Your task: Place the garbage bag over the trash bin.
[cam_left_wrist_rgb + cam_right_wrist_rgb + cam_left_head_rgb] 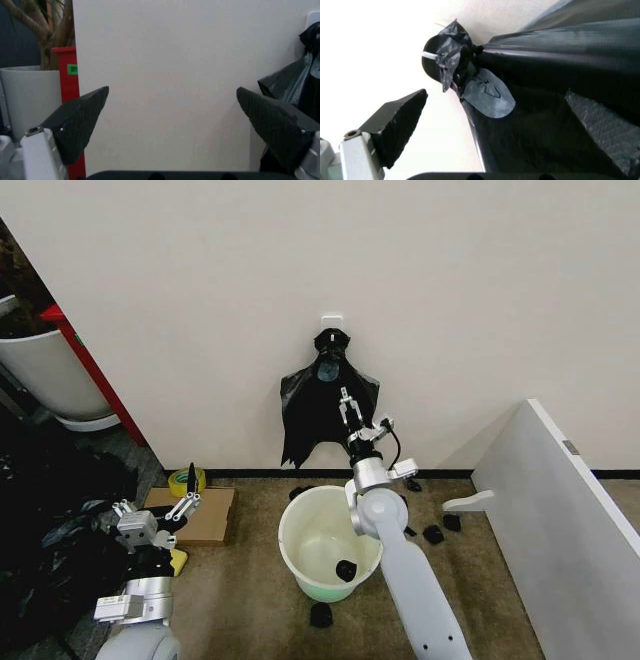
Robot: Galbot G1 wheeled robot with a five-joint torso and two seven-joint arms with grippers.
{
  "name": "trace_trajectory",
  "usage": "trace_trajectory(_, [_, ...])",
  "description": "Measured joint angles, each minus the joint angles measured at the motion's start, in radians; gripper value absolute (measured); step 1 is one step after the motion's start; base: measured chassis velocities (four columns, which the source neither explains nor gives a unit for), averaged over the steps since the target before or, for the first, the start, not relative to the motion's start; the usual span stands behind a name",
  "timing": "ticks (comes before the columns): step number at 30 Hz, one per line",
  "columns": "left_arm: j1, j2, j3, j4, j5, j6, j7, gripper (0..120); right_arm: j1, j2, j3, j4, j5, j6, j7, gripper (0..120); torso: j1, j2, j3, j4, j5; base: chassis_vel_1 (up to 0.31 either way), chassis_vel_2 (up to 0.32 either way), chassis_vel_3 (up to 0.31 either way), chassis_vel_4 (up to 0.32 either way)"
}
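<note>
The trash bin (298, 532), a cream-white bucket with a pale green base, stands upright on the carpet by the wall. Above it a knotted black bag (318, 408) (545, 120) with a grey tape patch (490, 93) hangs from a white wall hook (331, 321). This is the garbage bag, in plain view. My right gripper (347, 402) (495, 93) is raised in front of the bag, open, its fingers either side of the black plastic. My left gripper (185, 508) (172, 89) is open and holds nothing, low at the left.
A small black lump (345, 570) lies inside the bin and black scraps (321, 615) dot the carpet. A white panel (560, 520) leans at the right. Cardboard (210, 515), a yellow tape roll (187, 479), a black plastic heap (50, 520) and a white planter (50, 375) are at the left.
</note>
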Motion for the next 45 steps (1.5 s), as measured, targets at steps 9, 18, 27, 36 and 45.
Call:
trace_trajectory(9, [0.008, 0.001, -0.007, -0.002, 0.001, 0.001, -0.008, 100, 0.09, 0.043, 0.007, -0.127, 0.031, 0.042, -0.122, 84, 0.0, 0.0, 0.0, 0.0001, 0.0002, 0.0, 0.0, 0.0, 0.0])
trace_trajectory(18, [0.008, 0.005, -0.009, -0.004, 0.012, 0.013, -0.014, 100, 0.194, 0.044, 0.027, -0.28, 0.033, 0.072, -0.294, 71, 0.0, 0.0, 0.0, -0.0001, 0.0002, 0.0, 0.0, 0.0, 0.0])
trace_trajectory(27, [0.009, 0.009, -0.011, -0.005, 0.016, 0.018, -0.016, 100, 0.259, 0.044, 0.044, -0.391, -0.009, 0.081, -0.343, 38, 0.0, 0.0, 0.0, 0.0, 0.0003, 0.0, 0.0, 0.0, 0.0])
trace_trajectory(36, [0.006, 0.011, -0.012, 0.002, 0.016, 0.018, -0.017, 100, 0.302, 0.044, 0.058, -0.454, -0.029, 0.083, -0.378, 7, 0.0, 0.0, 0.0, -0.0001, 0.0003, 0.0, 0.0, 0.0, 0.0])
trace_trajectory(45, [-0.004, 0.009, -0.005, 0.02, 0.02, 0.018, -0.017, 100, 0.312, 0.048, 0.052, -0.466, -0.046, 0.085, -0.416, 0, 0.0, 0.0, 0.0, 0.0001, 0.0002, 0.0, 0.0, 0.0, 0.0])
